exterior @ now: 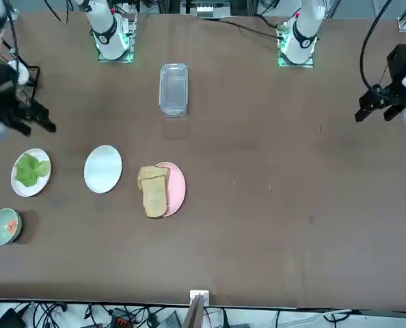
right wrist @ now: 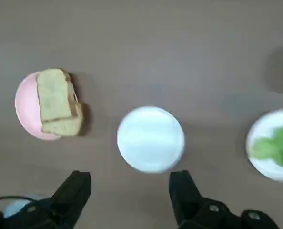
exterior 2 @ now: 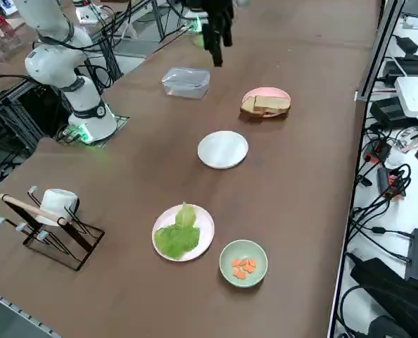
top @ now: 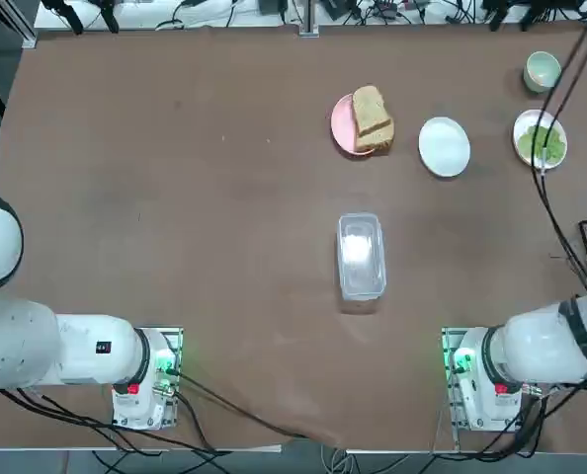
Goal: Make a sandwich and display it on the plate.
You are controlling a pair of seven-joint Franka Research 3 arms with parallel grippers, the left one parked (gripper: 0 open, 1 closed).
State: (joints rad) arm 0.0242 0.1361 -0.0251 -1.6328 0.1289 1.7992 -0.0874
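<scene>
Fingers (right wrist: 79,191) apart; two bread slices (right wrist: 55,102), one plate (right wrist: 150,138).

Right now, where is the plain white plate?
In the top view the small round plain white plate lies bare in the right half, between the pink plate carrying tan bread slices and the white plate of green lettuce.

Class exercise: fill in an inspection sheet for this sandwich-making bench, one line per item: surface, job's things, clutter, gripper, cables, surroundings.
Surface: brown table, bare between items.
Job's things: two bread slices overlapping on pink plate; white plate empty; lettuce on its own white dish. No sandwich assembled.
Clutter: clear lidded container; green cup with orange pieces; wire rack holding a mug.
Gripper: right gripper open, empty, above the table near the white plate.
Cables: bundles along the table edges.
Surroundings: electronics on a side bench.
</scene>
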